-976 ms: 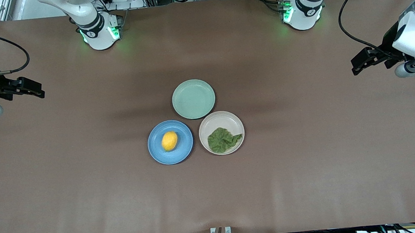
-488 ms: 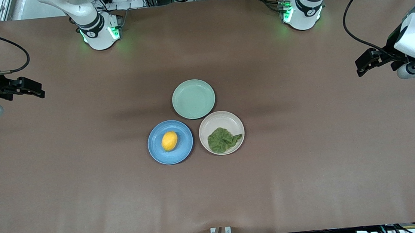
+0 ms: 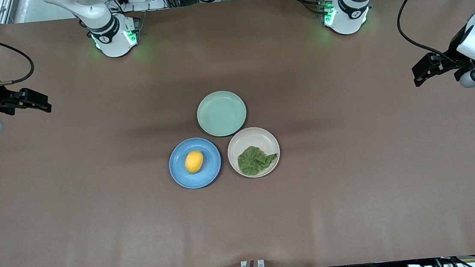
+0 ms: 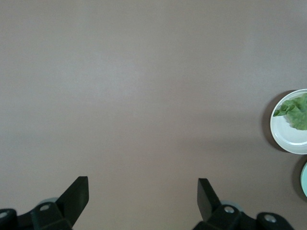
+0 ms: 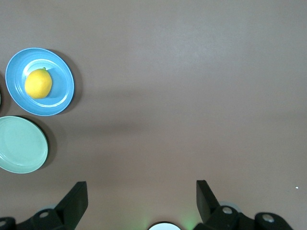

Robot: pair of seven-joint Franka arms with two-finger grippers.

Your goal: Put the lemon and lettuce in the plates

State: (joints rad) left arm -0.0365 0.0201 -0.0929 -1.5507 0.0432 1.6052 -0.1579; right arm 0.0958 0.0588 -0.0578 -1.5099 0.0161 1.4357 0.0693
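Both grippers hang empty with fingers spread wide: the left gripper (image 3: 423, 75) over bare table at the left arm's end, the right gripper (image 3: 35, 104) over bare table at the right arm's end, each well apart from the plates. At the table's middle the small oval yellow lemon (image 3: 194, 161) lies in the round shallow blue plate (image 3: 180, 173), and the flat crinkled dark green lettuce leaf (image 3: 255, 160) lies in the round pale beige-pink plate (image 3: 259, 136) just beside it, so the task looks complete and the right arm appears to be waiting while the left arm still draws slowly away from the plates. Little can go wrong from here; the lemon could roll if a plate were bumped, which only a fresh reach toward the middle would cause. The leaf's pointed tip seems to reach the plate's rim, though whether it overhangs is hard to tell from the front view. A round pale green plate (image 3: 221, 113), bare, sits farther from the front camera, close against the other two. Nothing stands in the grippers' way on the brown table (image 3: 353, 183).
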